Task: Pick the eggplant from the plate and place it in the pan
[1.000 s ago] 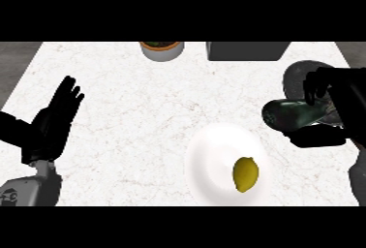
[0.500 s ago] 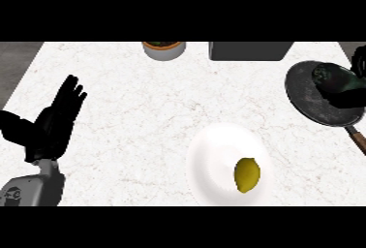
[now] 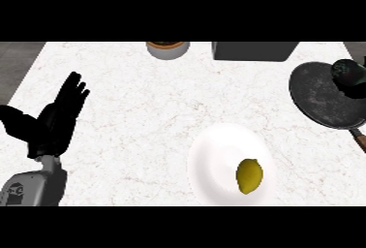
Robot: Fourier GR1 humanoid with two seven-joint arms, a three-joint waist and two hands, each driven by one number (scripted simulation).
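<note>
The dark pan (image 3: 322, 99) lies at the counter's right, its handle (image 3: 357, 138) pointing toward me. A dark rounded thing with a greenish sheen, which I take for the eggplant (image 3: 348, 70), is over the pan's far right rim. Black parts of my right hand (image 3: 353, 90) merge with it at the view's edge; I cannot tell whether the hand holds it. The white plate (image 3: 218, 147) in the lower middle carries only a yellow lemon (image 3: 249, 176). My left hand (image 3: 53, 118) rests open at the left, fingers up.
A grey pot with a brown rim (image 3: 168, 49) and a dark box (image 3: 255, 51) stand along the counter's far edge. The marbled white counter (image 3: 157, 101) stretches between my left hand and the plate.
My right hand has drawn back to the right, off the pan toward the view's edge, uncovering most of the pan. The left hand, plate and lemon have stayed put.
</note>
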